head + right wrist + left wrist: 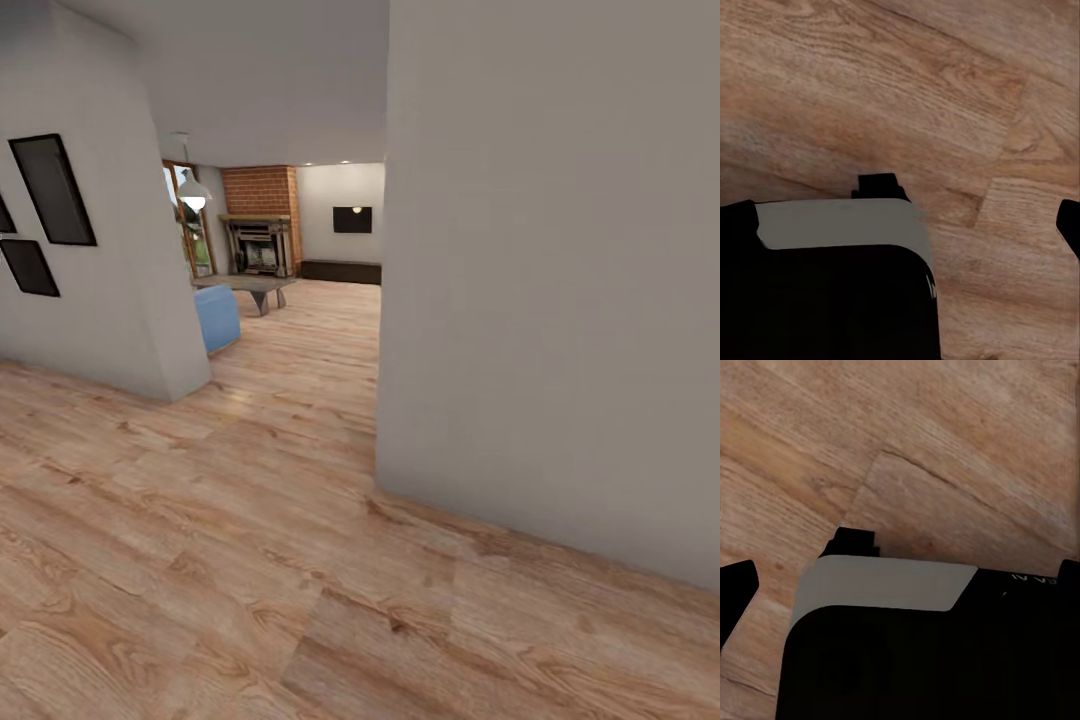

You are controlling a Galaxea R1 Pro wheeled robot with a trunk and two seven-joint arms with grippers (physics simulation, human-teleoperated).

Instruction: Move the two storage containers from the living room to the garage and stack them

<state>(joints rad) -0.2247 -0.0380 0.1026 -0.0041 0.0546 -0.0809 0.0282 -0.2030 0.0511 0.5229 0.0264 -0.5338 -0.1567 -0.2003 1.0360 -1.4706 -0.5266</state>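
Note:
The storage containers and the garage are out of view. Down a passage, the living room [300, 250] shows with its brick fireplace [262, 200], black TV [352, 219] and low dark console [341, 271]. In the left wrist view my left gripper [900, 585] is open, its dark fingertips [736, 592] at the picture's two sides, with nothing held. My right gripper [904, 225] is likewise open and empty over light wood planks [945, 90]. Part of my grey and black body [885, 585] lies under both.
A large pale wall [550, 300] stands close on the right. On the left is a wall corner [160, 320] with black frames [53, 190]. Between them a wood-plank passage [300, 380] leads past a blue seat [217, 317] and a low table [255, 288].

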